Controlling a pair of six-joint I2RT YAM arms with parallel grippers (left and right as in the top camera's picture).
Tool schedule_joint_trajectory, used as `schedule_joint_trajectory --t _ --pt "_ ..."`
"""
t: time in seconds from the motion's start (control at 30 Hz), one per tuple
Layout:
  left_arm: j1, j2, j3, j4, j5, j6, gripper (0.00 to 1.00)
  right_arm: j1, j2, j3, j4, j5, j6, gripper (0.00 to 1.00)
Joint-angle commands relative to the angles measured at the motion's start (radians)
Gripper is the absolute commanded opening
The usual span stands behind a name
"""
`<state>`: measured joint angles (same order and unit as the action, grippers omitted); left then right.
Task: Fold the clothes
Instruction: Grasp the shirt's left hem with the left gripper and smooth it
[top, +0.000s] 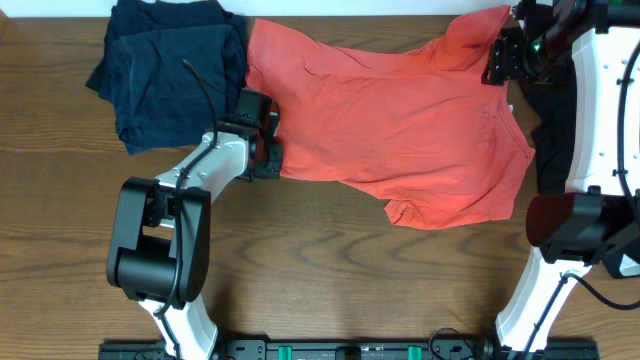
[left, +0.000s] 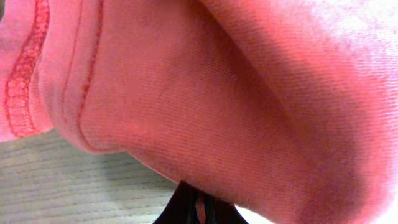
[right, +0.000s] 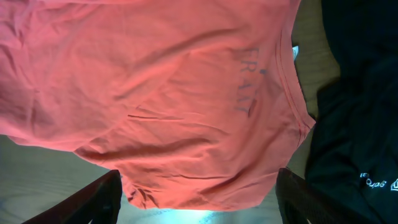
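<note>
I'm pinching the left edge of the red-orange T-shirt (top: 400, 120) in the left gripper (top: 272, 135) (clamped on cloth). It's lying lengthwise across the upper middle, reaching toward the right gripper (top: 503, 55), which is hanging open at upper right.

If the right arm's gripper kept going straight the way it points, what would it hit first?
Most likely the red-orange T-shirt: it fills the right wrist view straight ahead of the open right gripper. How far off it lies is unclear.

A brown wood-grain table (top: 330, 275) fills the view; a black rail (top: 400, 351) with green fittings runs along its near edge.
</note>
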<state>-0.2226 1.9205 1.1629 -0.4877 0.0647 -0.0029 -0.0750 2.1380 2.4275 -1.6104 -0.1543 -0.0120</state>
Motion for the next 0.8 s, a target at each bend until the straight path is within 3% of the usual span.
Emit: schedule_joint_trajectory --t 0.0,0.23,0.43,0.77 --pt "0.019 -0.01 0.009 -0.099 -0.002 -0.067 0.06 0.003 -0.007 -0.002 0.002 -0.007 -0.012 0.77" --pt "0.065 -0.138 0.091 -0.472 -0.001 -0.188 0.06 0.003 -0.007 -0.002 -0.026 -0.006 -0.012 0.78" --pt "0.087 -0.25 0.092 -0.676 -0.001 -0.203 0.06 0.002 -0.007 -0.002 -0.07 -0.007 -0.012 0.78" --pt "0.093 -0.288 0.092 -0.586 -0.001 -0.254 0.07 0.006 -0.033 -0.027 -0.089 -0.087 -0.012 0.84"
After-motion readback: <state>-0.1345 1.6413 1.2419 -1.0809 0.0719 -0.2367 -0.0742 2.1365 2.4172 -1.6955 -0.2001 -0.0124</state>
